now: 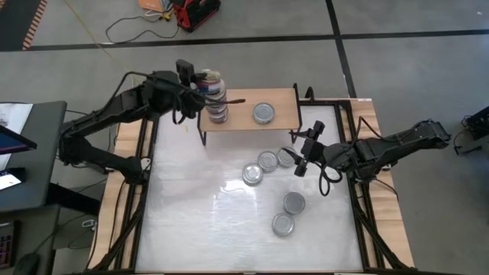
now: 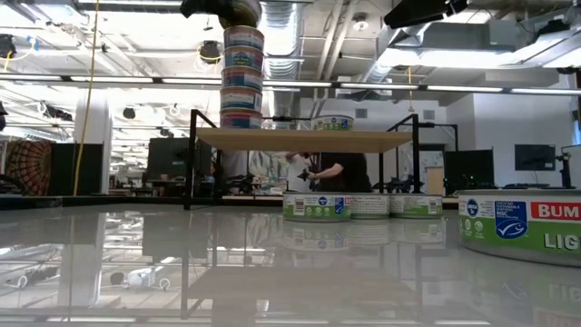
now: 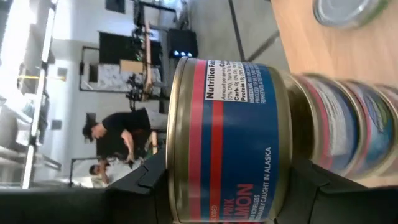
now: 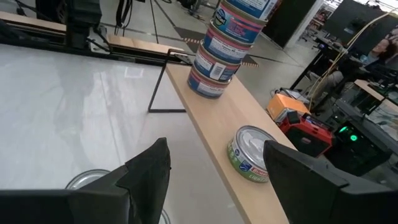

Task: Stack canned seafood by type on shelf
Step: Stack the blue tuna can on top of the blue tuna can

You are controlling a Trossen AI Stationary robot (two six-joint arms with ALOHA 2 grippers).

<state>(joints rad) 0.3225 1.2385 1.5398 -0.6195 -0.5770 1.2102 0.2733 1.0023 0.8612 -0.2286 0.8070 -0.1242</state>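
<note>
Squarely between left jaws: salmon tin (image 3: 230, 140)

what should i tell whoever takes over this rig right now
Left gripper: closed on the top can of the tall stack at the shelf's left end.
Right gripper: open, empty, over the table just in front of the shelf.
Done: the tall stack, plus one green-labelled can alone on the shelf.
Left: five cans on the table, three in a cluster and two nearer the front.
</note>
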